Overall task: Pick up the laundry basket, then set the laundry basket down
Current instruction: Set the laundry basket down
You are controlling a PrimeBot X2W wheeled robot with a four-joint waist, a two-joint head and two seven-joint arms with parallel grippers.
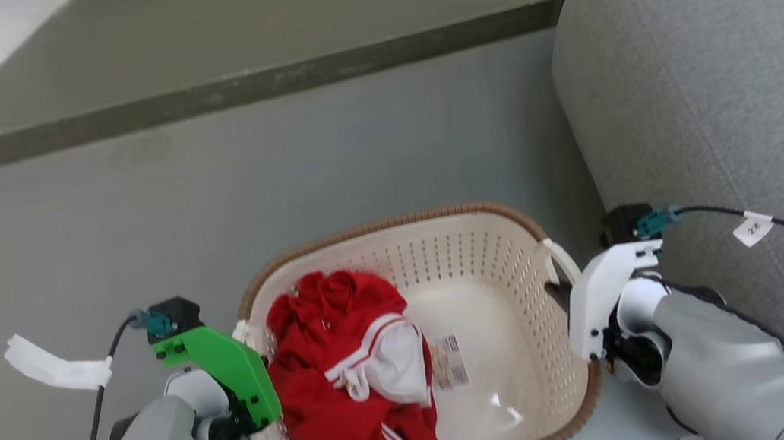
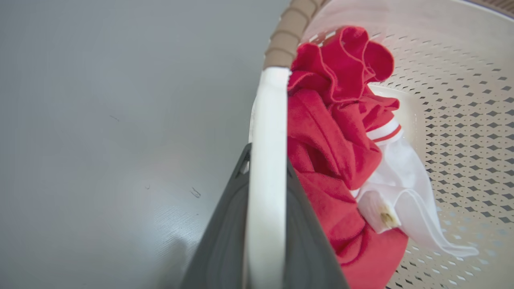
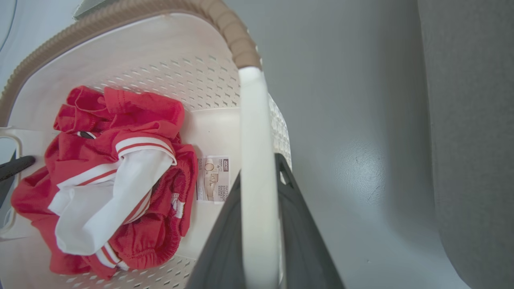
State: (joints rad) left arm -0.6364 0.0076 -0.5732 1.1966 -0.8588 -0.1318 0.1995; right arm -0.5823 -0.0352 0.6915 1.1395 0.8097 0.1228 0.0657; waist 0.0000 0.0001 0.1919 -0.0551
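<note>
Grey smooth floor (image 1: 278, 174). A low olive-grey step (image 1: 220, 37) runs across the far side; a grey upholstered sofa (image 1: 721, 51) fills the right.

Laundry basket (image 1: 442, 251) sits near centre, between the two arms and just left of the sofa. Whether it rests on the floor or hangs clear of it, cannot tell. Inside: a crumpled red and white garment (image 1: 338, 381) toward the left, and a label (image 1: 449, 361) on the bare bottom.

Left pincer (image 2: 266, 156): dark fingers (image 2: 225, 241) closed on either side of the white left handle (image 2: 267, 120), gripping it. Right pincer (image 3: 261, 168): same hold, fingers (image 3: 305, 241) clamped on the white right handle (image 3: 253, 120).
</note>
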